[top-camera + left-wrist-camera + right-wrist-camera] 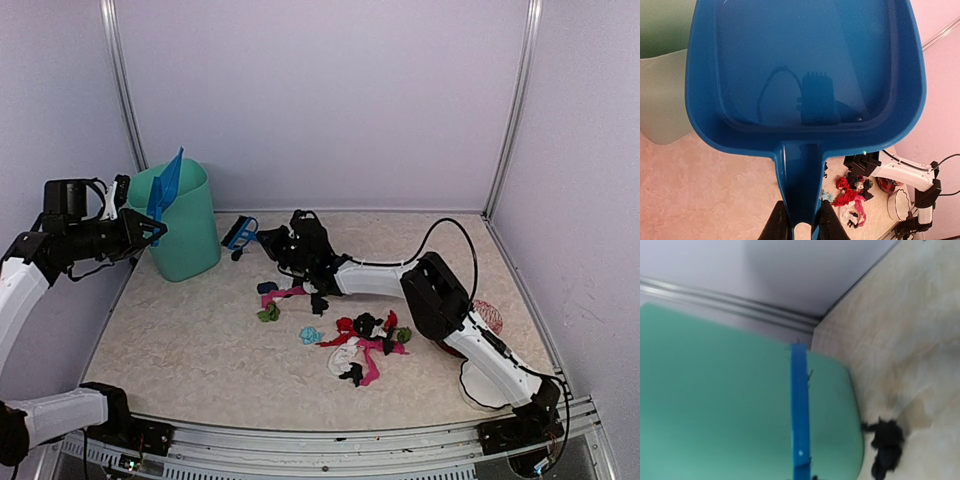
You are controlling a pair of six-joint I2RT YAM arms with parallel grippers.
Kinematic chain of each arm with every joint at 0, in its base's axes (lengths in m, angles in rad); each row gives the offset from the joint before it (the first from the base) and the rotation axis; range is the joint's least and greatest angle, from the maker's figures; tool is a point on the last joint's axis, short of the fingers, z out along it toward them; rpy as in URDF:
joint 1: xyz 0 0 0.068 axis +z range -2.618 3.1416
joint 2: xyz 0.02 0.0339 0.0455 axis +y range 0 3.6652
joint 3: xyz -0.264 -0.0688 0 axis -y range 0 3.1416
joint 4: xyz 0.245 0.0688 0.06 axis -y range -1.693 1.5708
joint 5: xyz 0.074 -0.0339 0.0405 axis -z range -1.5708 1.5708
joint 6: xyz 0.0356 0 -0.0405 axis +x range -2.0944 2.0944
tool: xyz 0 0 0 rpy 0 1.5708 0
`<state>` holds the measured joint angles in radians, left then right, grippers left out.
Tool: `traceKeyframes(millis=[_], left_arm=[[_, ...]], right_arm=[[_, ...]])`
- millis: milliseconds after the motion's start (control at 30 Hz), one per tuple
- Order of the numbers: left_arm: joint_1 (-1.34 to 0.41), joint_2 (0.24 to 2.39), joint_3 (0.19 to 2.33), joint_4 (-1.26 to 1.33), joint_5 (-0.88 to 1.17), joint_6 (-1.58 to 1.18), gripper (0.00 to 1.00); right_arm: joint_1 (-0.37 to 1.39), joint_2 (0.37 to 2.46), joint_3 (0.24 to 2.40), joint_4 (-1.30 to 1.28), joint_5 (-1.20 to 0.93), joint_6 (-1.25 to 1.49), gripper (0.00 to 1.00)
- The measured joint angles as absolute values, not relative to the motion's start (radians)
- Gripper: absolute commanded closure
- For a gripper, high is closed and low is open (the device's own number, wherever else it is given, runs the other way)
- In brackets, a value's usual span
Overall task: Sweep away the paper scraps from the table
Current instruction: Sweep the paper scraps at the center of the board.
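My left gripper (152,230) is shut on the handle of the blue dustpan (166,186) and holds it tilted up over the green bin (185,225). In the left wrist view the dustpan (805,75) looks empty and its handle sits between my fingers (776,225). My right gripper (262,240) reaches far left and holds the blue brush (238,233) next to the bin; the brush (800,415) shows in the right wrist view, the fingers do not. The paper scraps (365,340) lie mid-table (180,340), with a few more (275,300) nearer the brush and a black one (886,445) by the bin.
A red-patterned bowl (488,315) and a white round object (480,385) sit at the right near the right arm. The bin stands at the back left corner. Pale walls and metal posts enclose the table.
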<state>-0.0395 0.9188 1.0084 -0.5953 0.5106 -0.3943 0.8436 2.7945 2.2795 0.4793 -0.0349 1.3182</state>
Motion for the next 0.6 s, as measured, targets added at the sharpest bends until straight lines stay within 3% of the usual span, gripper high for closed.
traceKeyframes(millis=[167, 600], left_arm=[[-0.056, 0.908, 1.008, -0.615, 0.504, -0.392, 1.00], [-0.080, 0.903, 1.008, -0.628, 0.476, -0.378, 1.00]], right_arm=[[0.853, 2.881, 2.420, 0.391, 0.029, 1.334, 1.00], [0.867, 2.878, 2.407, 0.228, 0.097, 1.303, 1.00]])
